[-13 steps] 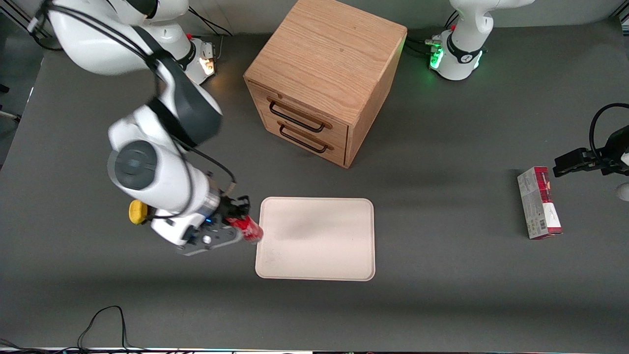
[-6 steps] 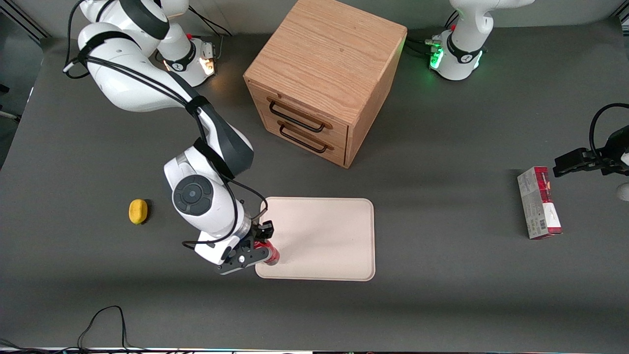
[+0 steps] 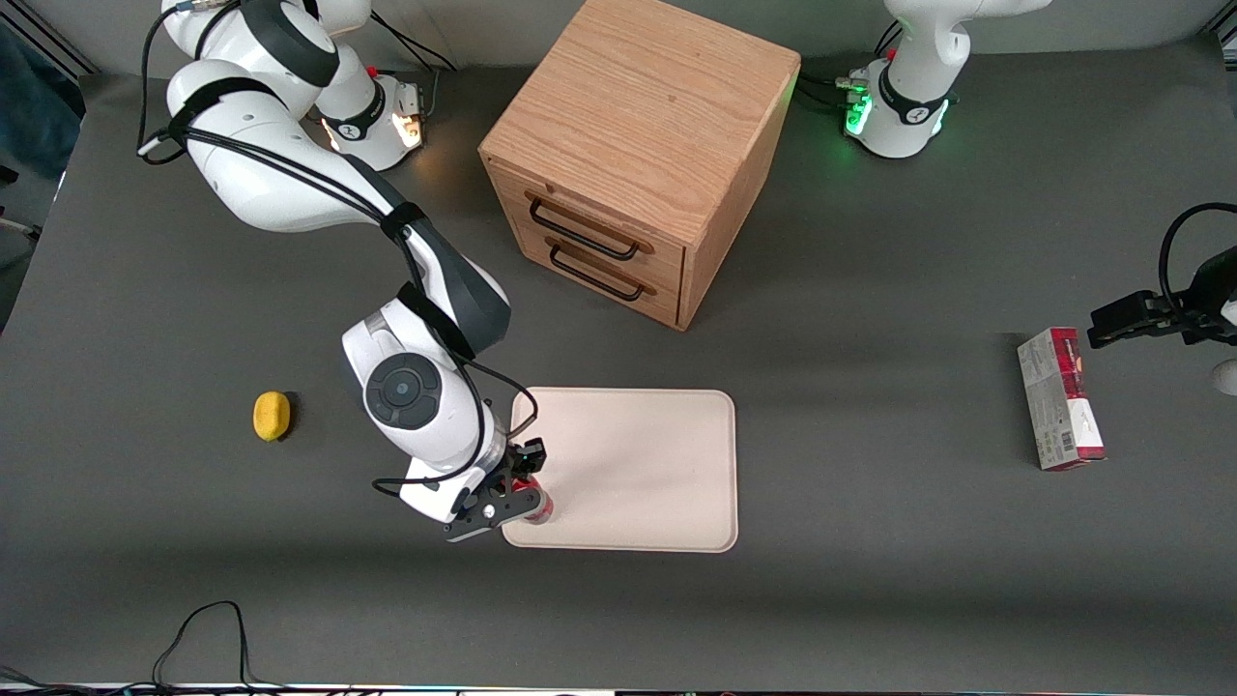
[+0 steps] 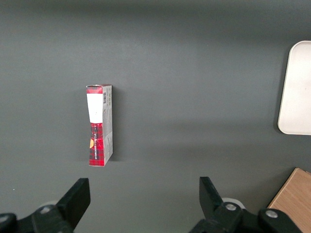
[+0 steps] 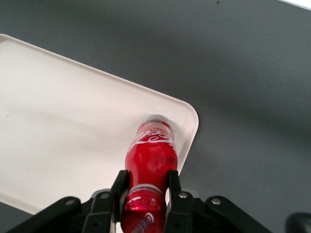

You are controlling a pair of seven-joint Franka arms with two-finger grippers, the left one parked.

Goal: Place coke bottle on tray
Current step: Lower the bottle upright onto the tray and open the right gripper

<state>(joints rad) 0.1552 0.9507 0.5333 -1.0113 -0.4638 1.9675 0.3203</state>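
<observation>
Right arm's gripper [image 3: 530, 491] over the tray [image 3: 657, 454], at the tray corner nearest the front camera toward the working arm's end; its fingers [image 5: 120, 190] pinch the neck of the coke bottle [image 5: 150, 160], one on each side. Compared with one second ago, when the bottle hung at the tray's edge midway along its short side, the gripper has carried it nearer to the front camera and slightly inward; over the last half second the shift is small, which suggests the transport is ending and the descent or release is at hand. Wrist view: bottle base just inside the tray's rounded corner, close to the low rim; whether the base already touches the tray surface cannot be told. Long axis close to vertical, cap end up inside the fingers, base down toward the tray. Placement so near the rim leaves little margin, so a release here risks the base catching the rim. Away from the action: wooden cabinet [image 3: 633, 155], yellow object [image 3: 272, 416], red-and-grey carton [image 3: 1060, 398]
</observation>
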